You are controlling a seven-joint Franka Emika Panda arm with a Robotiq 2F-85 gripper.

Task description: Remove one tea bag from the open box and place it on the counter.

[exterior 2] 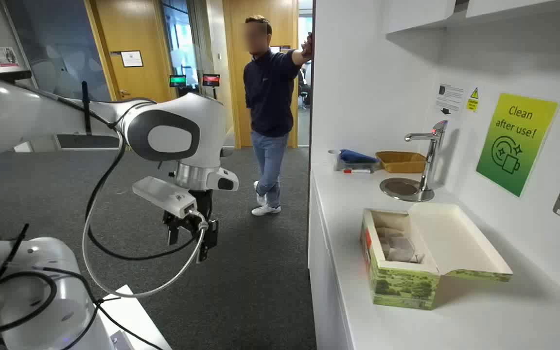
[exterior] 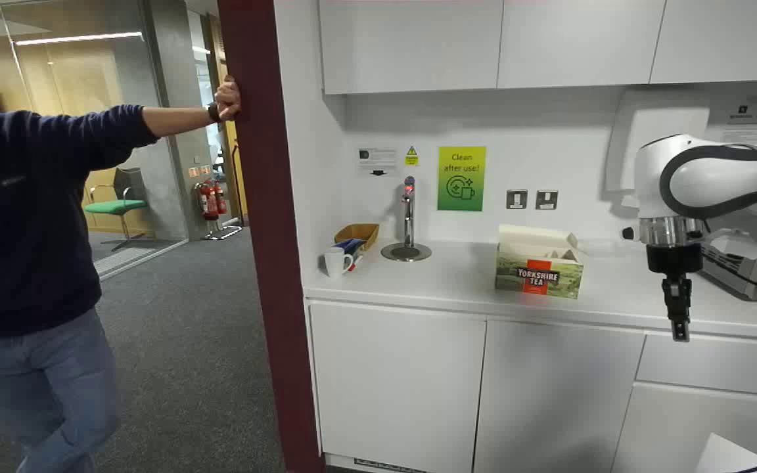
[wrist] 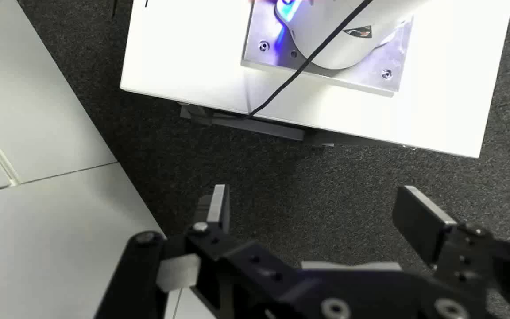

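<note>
The tea box is a green and cream carton with a red label. It stands on the white counter with its lid folded back towards the wall. In an exterior view, several pale tea bags lie inside the open box on the counter. My gripper is off the counter, over the floor. In an exterior view, the gripper shows in front of the cabinets, to the box's right. In the wrist view, the gripper has its fingers wide apart with nothing between them. The box is out of the wrist view.
A chrome tap, white mug and brown basket stand at the counter's far end. An appliance is at the right. White cabinet doors lie right of my gripper. A person stands behind.
</note>
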